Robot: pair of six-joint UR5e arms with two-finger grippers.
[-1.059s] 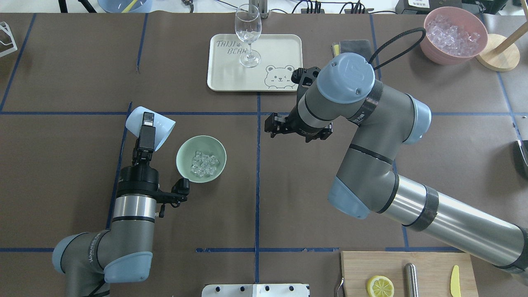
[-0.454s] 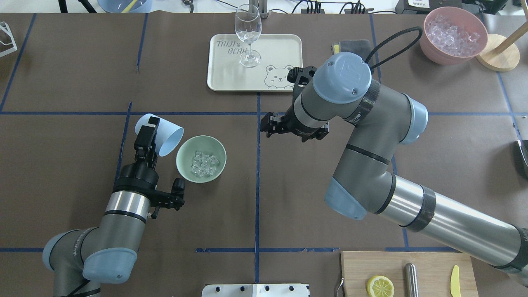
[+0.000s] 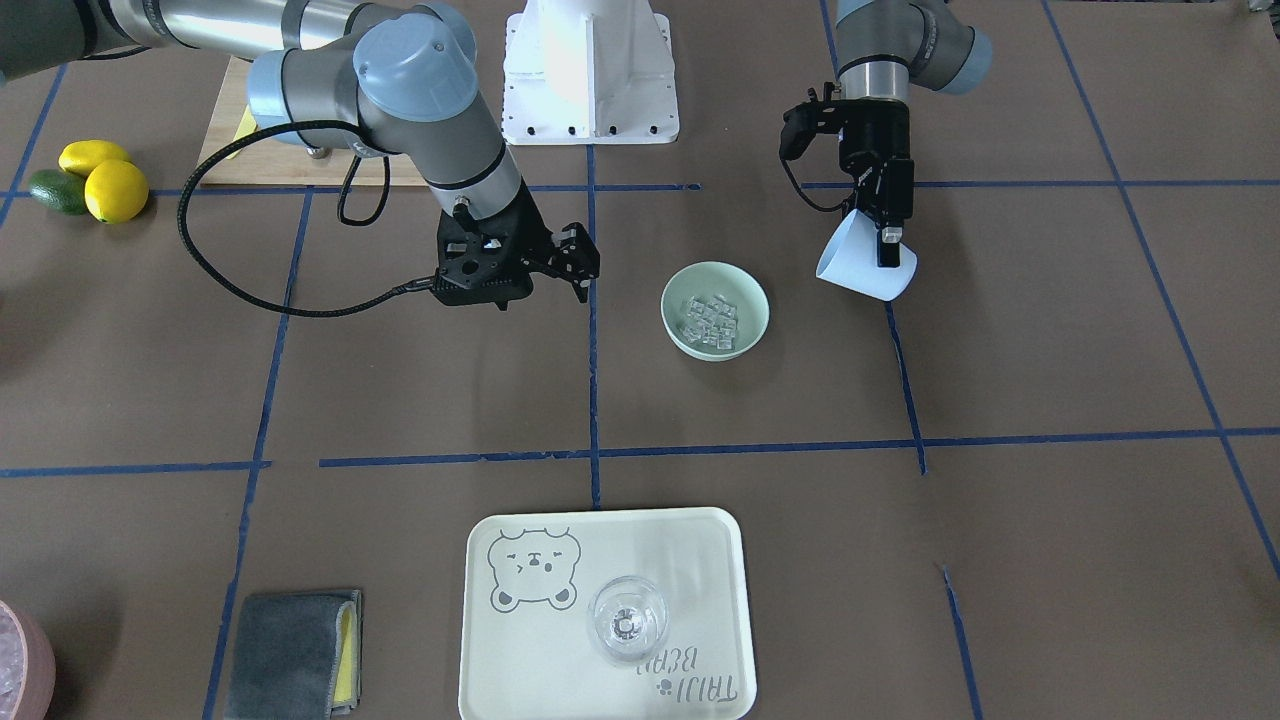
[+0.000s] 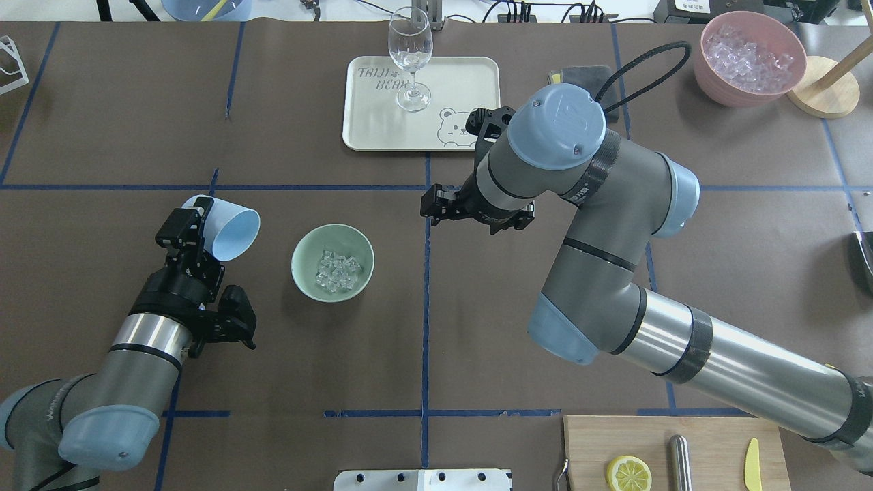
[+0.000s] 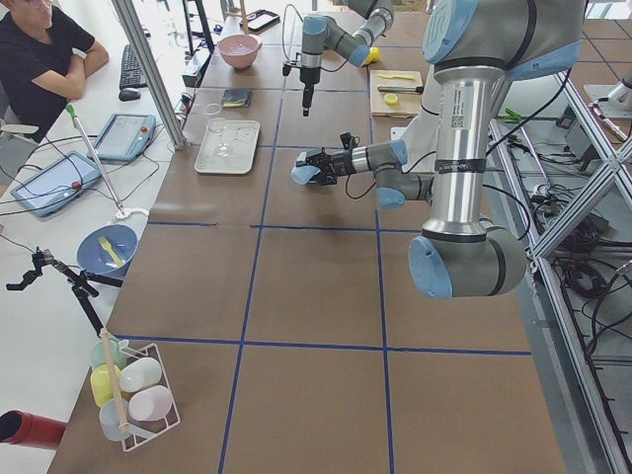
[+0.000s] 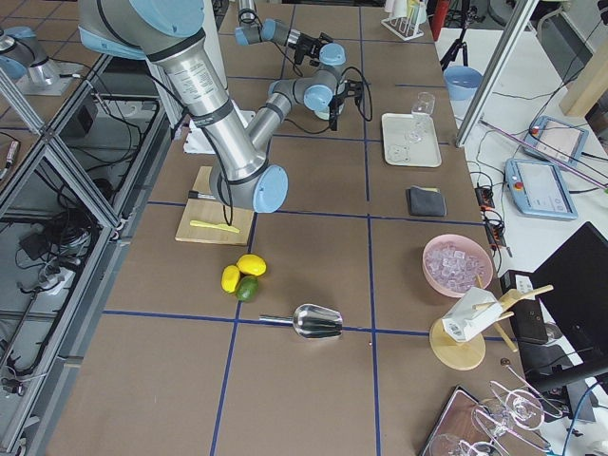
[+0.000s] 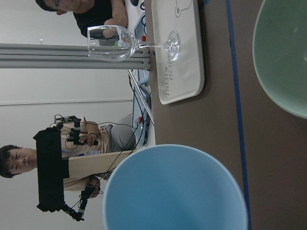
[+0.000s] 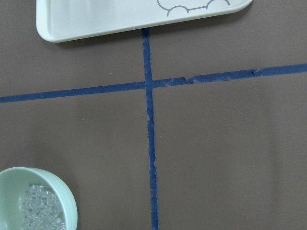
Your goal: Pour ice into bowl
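The mint-green bowl (image 4: 300,273) stands on the table with the clear ice cubes (image 4: 337,270) inside it. It also shows in the front view (image 3: 757,322) with the ice (image 3: 712,318), and in the right wrist view (image 8: 68,203). My left gripper (image 4: 194,228) is shut on a light blue cup (image 4: 234,234) and holds it tilted, mouth toward the bowl, off to the bowl's left and apart from it. The cup (image 7: 175,191) looks empty in the left wrist view. My right gripper (image 3: 583,255) is open and empty, above the table to the right of the bowl.
A cream tray (image 4: 470,82) with a wine glass (image 4: 410,58) lies at the back. A pink container of ice (image 4: 750,58) stands back right. A cutting board (image 4: 593,443) with a lemon slice, a knife and a metal rod lies near right. A grey cloth (image 3: 290,652) lies beside the tray.
My left gripper has drawn the blue cup back to the left, away from the bowl. My right arm has drifted slightly left. The ice stays in the bowl.
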